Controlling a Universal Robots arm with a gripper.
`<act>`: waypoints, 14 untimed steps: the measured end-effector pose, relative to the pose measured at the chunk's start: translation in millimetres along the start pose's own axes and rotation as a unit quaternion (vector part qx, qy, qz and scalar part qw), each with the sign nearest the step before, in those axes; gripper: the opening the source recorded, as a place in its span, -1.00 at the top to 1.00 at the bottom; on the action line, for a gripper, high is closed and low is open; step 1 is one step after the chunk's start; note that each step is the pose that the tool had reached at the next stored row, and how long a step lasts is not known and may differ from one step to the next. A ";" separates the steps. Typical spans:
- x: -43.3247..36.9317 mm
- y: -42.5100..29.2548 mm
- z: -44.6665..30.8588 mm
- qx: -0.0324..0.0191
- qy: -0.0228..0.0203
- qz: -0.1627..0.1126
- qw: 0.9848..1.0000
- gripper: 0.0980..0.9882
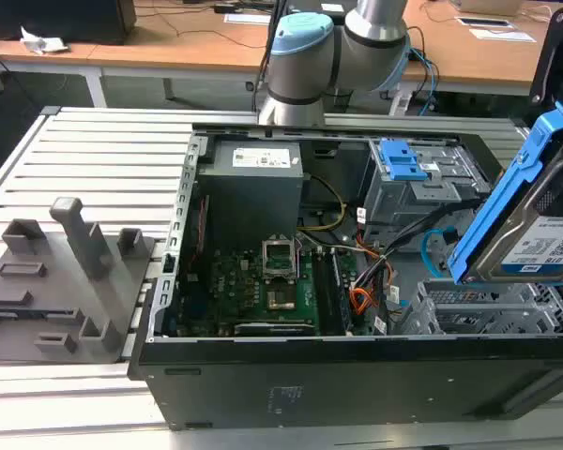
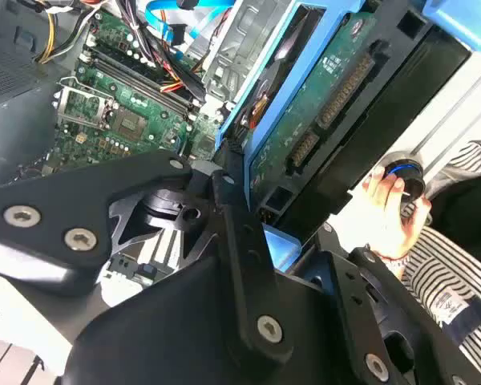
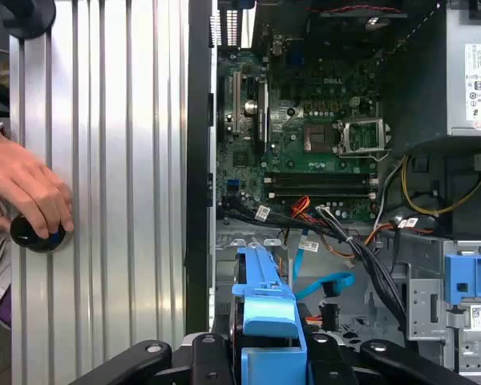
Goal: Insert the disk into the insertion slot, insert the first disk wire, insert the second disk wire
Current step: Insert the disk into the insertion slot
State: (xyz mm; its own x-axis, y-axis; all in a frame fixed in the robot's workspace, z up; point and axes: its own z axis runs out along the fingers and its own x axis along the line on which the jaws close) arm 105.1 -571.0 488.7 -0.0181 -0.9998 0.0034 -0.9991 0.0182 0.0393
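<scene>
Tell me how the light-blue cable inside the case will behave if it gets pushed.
The light-blue cable is probably floppy: it is thin, flat and curves in a loose loop. It likely weighs little and would bend aside rather than resist.

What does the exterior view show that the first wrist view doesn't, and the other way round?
Exterior view's own: the grey holder block on the exterior view's left, the arm's blue-capped joint, and the white label on the disk. First wrist view's own: a person's hand on a black knob. Both share: the green motherboard, the light-blue cable, and the disk's blue frame.
</scene>
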 end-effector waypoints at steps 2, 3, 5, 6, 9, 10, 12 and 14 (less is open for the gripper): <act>0.0 -0.2 5.8 0.000 0.000 0.000 1.000 0.40; 0.0 -0.3 7.2 0.000 0.000 0.000 1.000 0.40; -0.1 -0.4 10.1 0.000 0.000 0.000 1.000 0.40; -0.1 -0.4 10.7 0.000 0.000 0.000 1.000 0.40; -0.1 -0.5 12.8 0.000 0.000 0.000 1.000 0.40; -0.1 -0.6 14.6 0.000 0.000 0.000 1.000 0.40; -0.1 -0.7 17.3 0.000 0.000 0.000 1.000 0.40; -0.1 -0.8 20.0 0.000 0.000 0.000 1.000 0.40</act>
State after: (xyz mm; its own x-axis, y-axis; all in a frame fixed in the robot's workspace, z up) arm 105.1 -570.9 468.7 -0.0181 -0.9998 0.0033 -0.9991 0.0182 0.0393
